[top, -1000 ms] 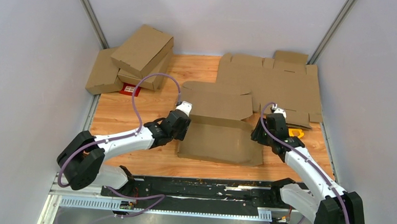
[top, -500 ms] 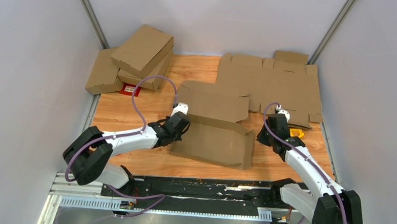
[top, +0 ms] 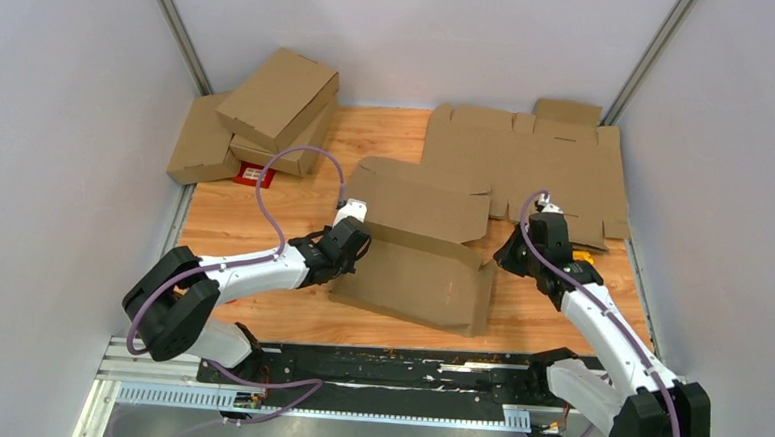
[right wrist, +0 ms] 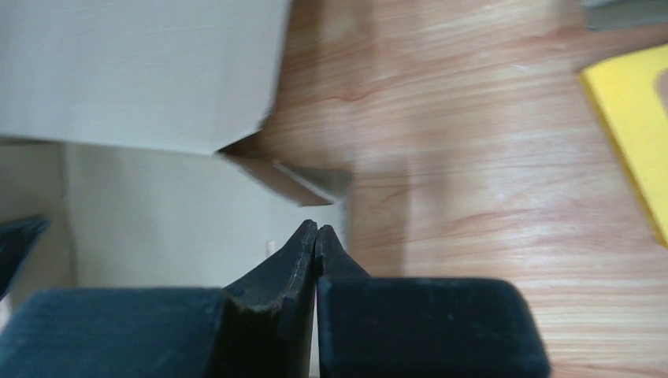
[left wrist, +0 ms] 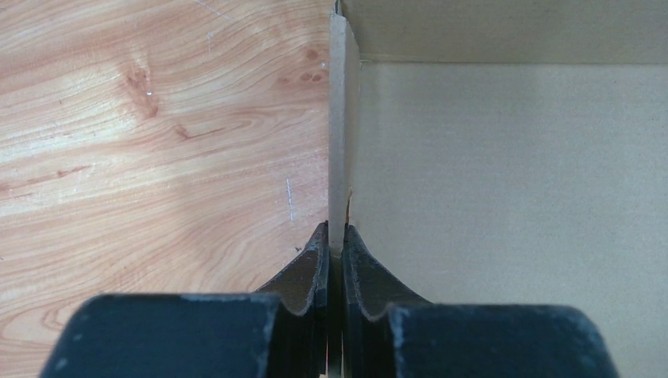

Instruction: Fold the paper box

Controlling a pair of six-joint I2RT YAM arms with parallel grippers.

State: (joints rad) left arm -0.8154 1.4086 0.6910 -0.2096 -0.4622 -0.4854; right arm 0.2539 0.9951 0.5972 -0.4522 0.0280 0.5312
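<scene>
Light wooden tabletop (top: 388, 128), half-folded brown cardboard box (top: 415, 280) at centre, flat brown cardboard blanks (top: 546, 167) far right, stacked closed cardboard boxes (top: 269, 107) far left

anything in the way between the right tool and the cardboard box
Nothing visible. The shut right tool sits by the right end of the plain brown corrugated cardboard box, with no object between them. The yellow flat piece lies on the tool's other side, away from the box.

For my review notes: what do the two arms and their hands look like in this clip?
The left arm and right arm have white link shells with bulky black joint housings and a purple cable looping alongside each. The left hand and right hand end in two dark, tapered fingers on blocky black bodies.
</scene>
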